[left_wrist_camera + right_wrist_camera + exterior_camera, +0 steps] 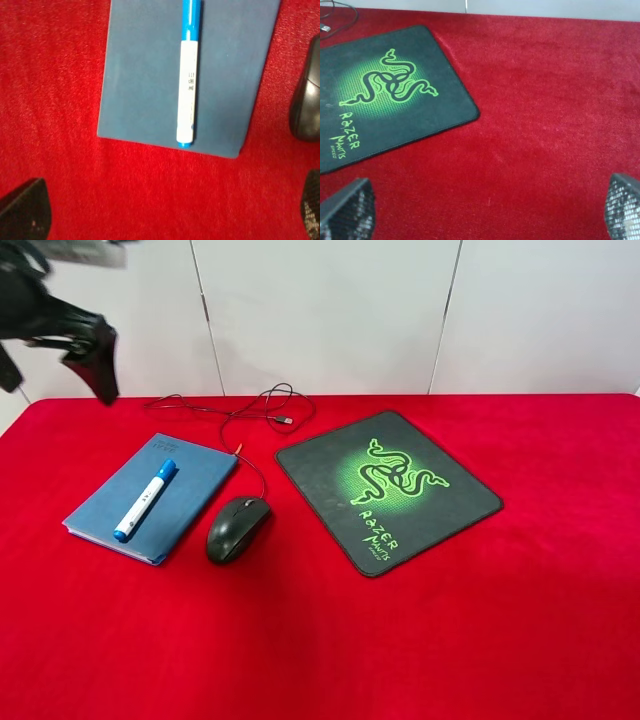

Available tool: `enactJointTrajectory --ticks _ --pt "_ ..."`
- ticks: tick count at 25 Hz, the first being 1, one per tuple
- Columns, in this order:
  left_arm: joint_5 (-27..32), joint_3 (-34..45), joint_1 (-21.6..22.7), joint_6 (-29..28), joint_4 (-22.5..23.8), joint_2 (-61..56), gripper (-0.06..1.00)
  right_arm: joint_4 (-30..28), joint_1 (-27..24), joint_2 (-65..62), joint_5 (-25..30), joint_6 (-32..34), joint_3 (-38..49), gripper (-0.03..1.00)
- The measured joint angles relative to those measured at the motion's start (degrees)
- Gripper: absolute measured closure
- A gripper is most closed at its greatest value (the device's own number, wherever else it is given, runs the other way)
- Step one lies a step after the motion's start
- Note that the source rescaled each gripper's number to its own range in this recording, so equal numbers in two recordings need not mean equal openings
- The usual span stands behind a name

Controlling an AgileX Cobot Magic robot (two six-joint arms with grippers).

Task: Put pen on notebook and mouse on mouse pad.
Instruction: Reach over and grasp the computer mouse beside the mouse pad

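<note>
Both spread: left tool [167,210], right tool [485,210]; red cloth table [420,640], white wall [330,310] behind

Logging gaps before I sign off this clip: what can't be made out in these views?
- Right gripper: absent from the exterior high view; the wrist view's edge cuts all but its fingertips.
- Mouse: mostly cut off by the left wrist view's edge.
- Pen print: blurred in the left wrist view.
- Notebook corner print: too small in the exterior high view.

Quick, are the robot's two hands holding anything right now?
Left gripper: open, holding nothing.
Right gripper: open, holding nothing.
</note>
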Motion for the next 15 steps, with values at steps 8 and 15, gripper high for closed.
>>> enactJointTrajectory --ticks 8,15 --pt "0.1 9.7 0.0 0.0 -0.1 -15.4 -0.05 0.0 0.0 0.0 0.0 0.0 0.0 -0.03" --pt "0.2 19.0 0.0 0.0 -0.5 -30.0 -0.05 0.0 0.0 0.0 0.0 0.0 0.0 -0.03"
